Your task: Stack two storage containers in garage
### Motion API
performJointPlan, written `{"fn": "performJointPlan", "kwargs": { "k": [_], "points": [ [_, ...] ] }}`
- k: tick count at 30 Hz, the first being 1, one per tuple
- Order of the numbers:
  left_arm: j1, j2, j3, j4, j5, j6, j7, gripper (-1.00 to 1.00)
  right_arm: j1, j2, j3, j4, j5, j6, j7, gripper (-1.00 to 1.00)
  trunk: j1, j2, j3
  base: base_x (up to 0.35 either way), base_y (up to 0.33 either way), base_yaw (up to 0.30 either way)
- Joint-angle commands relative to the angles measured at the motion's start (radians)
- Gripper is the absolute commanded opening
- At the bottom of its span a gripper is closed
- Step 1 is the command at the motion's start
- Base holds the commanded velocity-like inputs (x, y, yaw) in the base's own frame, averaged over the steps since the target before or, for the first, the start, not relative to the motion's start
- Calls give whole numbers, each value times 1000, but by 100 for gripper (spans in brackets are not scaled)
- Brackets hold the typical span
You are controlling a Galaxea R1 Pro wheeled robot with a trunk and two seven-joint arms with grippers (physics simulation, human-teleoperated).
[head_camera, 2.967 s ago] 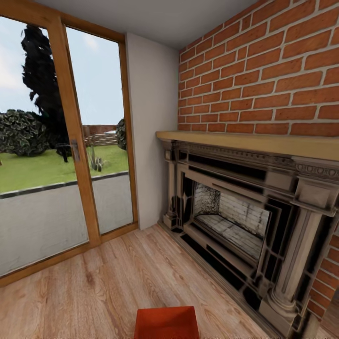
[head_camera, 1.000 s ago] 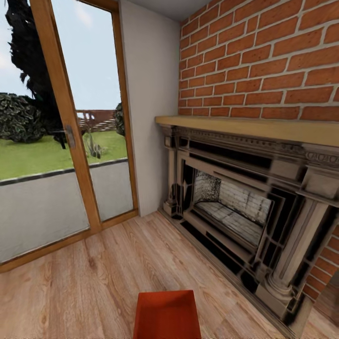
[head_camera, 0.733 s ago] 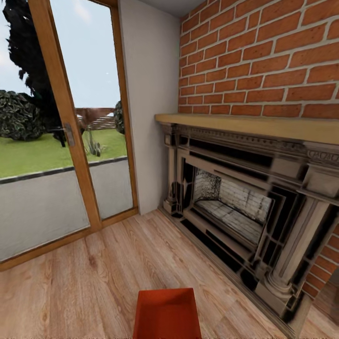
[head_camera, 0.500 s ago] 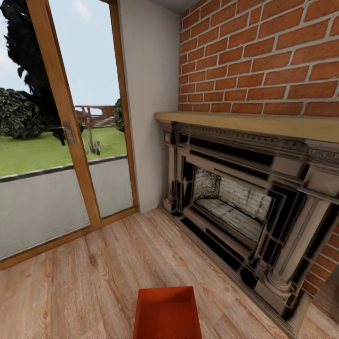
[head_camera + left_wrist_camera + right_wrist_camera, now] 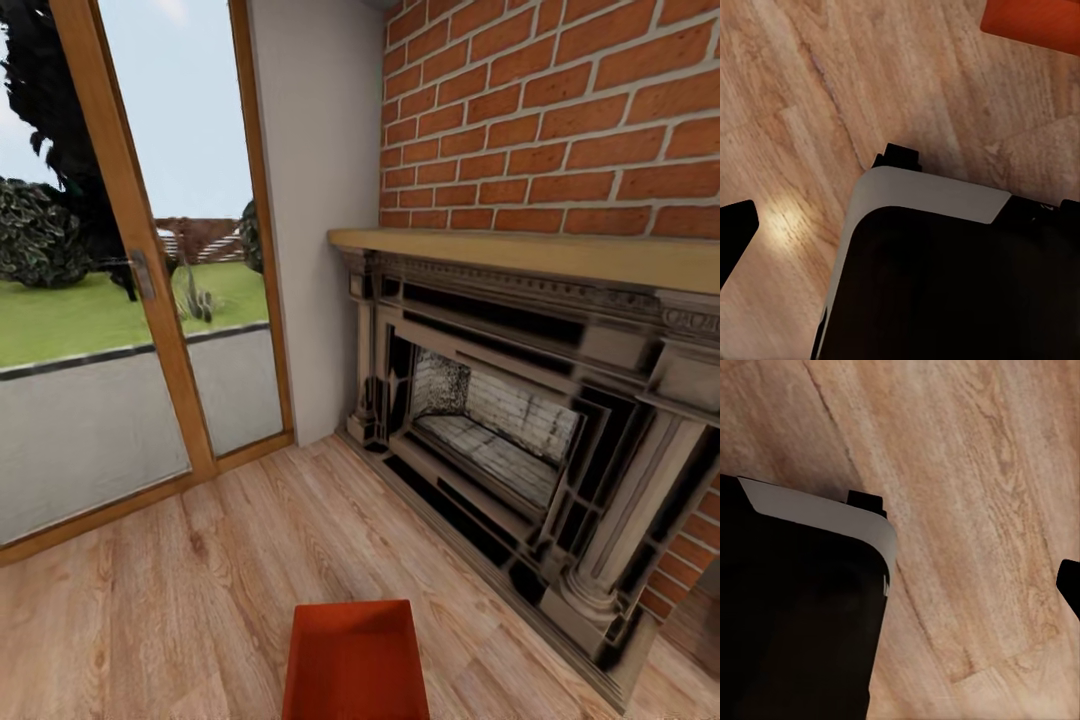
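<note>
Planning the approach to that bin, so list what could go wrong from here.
1. The storage container sits on the wood-plank floor at the head view's lower edge, partly cut off; reaching for it unseen may misjudge its walls.
2. The fireplace surround juts out to the container's right; turning that way could clip its column base.
3. The robot's base lies close to the container in the left wrist view; rolling forward might nudge the bin.

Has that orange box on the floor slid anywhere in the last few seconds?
No. The orange box sits on the same wood floor planks; the whole head view, fireplace included, shifted together, so the camera moved, not the box.
</note>
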Motion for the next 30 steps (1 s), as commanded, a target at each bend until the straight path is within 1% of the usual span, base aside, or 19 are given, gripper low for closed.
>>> {"fn": "performJointPlan", "kwargs": {
  "k": [1, 30],
  "points": [
    [0, 0, -9, 0, 8, -1, 3, 100, -1, 0, 5, 3, -1, -5, -3, 100, 0, -1, -3, 0, 0, 0],
    [0, 0, -9, 0, 8, -1, 3, 100, -1, -1, 6, 3, -1, -3, -3, 100, 0, -1, -49, 0, 0, 0]
  ]
}}
